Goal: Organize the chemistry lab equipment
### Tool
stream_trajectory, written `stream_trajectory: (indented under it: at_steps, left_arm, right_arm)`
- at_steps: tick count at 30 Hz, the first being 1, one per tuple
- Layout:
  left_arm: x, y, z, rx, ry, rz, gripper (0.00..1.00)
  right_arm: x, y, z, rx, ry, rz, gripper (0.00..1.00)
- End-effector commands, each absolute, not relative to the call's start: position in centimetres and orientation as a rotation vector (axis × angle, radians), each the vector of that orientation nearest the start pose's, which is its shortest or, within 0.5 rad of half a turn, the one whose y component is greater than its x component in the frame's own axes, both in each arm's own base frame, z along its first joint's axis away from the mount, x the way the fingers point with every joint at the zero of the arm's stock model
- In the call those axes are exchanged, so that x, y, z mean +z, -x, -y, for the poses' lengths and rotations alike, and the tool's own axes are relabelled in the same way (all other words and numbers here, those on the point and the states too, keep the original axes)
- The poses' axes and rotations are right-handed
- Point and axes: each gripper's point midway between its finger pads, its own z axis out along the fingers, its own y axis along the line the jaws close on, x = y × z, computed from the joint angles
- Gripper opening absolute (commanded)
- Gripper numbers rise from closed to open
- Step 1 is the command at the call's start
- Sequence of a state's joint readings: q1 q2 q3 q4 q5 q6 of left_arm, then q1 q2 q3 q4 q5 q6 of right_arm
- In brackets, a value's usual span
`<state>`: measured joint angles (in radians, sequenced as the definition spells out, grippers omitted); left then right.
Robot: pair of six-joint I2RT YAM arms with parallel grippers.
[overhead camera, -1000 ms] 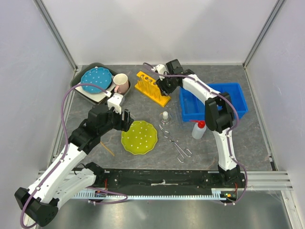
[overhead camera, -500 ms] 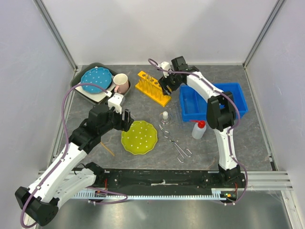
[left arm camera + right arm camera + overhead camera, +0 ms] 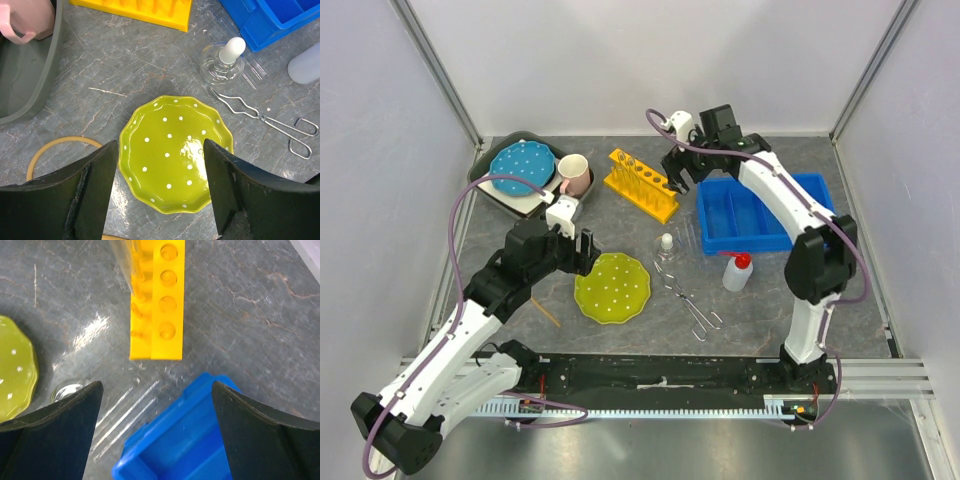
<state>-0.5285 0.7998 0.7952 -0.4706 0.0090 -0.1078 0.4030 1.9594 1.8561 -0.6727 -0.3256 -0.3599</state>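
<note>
The yellow test-tube rack (image 3: 640,184) stands at the back middle; clear tubes stand in it. A few loose clear tubes (image 3: 122,412) lie between the rack (image 3: 156,305) and the blue bin. The white-capped flask (image 3: 667,250) sits in front of the rack, with the metal tongs (image 3: 692,305) nearer and the red-capped squeeze bottle (image 3: 737,272) to the right. My right gripper (image 3: 678,172) is open and empty above the rack's right end (image 3: 156,387). My left gripper (image 3: 582,245) is open and empty over the yellow-green plate (image 3: 160,147).
A blue bin (image 3: 770,210) stands right of the rack. A grey tray (image 3: 500,190) at the back left holds a blue dotted plate (image 3: 523,165) and a pink mug (image 3: 574,175). The yellow-green plate (image 3: 612,287) lies in the middle. A yellow ring (image 3: 50,150) lies left of it.
My right gripper has moved right and back, off the rack's middle towards its right end by the blue bin. The left arm has not moved.
</note>
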Motion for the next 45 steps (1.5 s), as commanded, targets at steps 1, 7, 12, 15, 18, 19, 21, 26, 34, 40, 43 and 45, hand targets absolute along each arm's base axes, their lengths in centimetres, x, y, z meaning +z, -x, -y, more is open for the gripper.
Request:
stream_trajectory:
  at_steps: [1, 7, 12, 15, 18, 19, 21, 26, 34, 40, 43, 45]
  left_arm:
    - [22.1, -24.7, 14.8, -0.388, -0.463, -1.961, 0.76]
    - [21.9, -24.6, 14.9, -0.393, -0.468, -1.971, 0.76]
    - [21.9, -24.6, 15.0, -0.396, -0.47, -1.972, 0.76]
    - [21.9, -24.6, 15.0, -0.398, -0.471, -1.97, 0.76]
    - [22.0, -24.6, 15.0, -0.398, -0.47, -1.967, 0.76]
    - [22.0, -24.5, 14.9, -0.397, -0.469, -1.966, 0.76]
    - [22.1, -24.5, 14.9, -0.399, -0.469, -1.963, 0.76]
    - [22.1, -24.5, 15.0, -0.401, -0.47, -1.961, 0.76]
    - [22.2, -24.4, 15.0, -0.405, -0.471, -1.96, 0.76]
    - [22.2, -24.4, 15.0, -0.406, -0.472, -1.96, 0.76]
    - [22.2, -24.4, 15.0, -0.406, -0.472, -1.96, 0.76]
    - [22.2, -24.5, 15.0, -0.406, -0.472, -1.96, 0.76]
  right_arm:
    - [23.0, -42.9, -23.1, 0.4, 1.014, -2.015, 0.98]
    - [20.4, -38.2, -21.7, 0.457, 1.033, -2.108, 0.93]
    - [16.8, -35.5, -21.4, 0.509, 1.035, -2.227, 0.67]
    - [15.6, -34.6, -22.3, 0.53, 1.051, -2.251, 0.55]
    - [14.1, -33.7, -23.5, 0.543, 1.086, -2.279, 0.49]
    - [13.3, -33.6, -23.7, 0.541, 1.092, -2.3, 0.49]
    - [12.5, -33.6, -23.8, 0.526, 1.088, -2.326, 0.47]
    - [10.1, -33.9, -23.9, 0.455, 1.085, -2.383, 0.39]
    - [7.8, -33.9, -24.1, 0.338, 1.094, -2.425, 0.31]
    - [6.5, -34.3, -23.3, 0.224, 1.083, -2.444, 0.27]
    - [6.1, -34.1, -23.5, 0.228, 1.092, -2.452, 0.27]
    - [5.7, -33.7, -23.8, 0.24, 1.111, -2.459, 0.27]
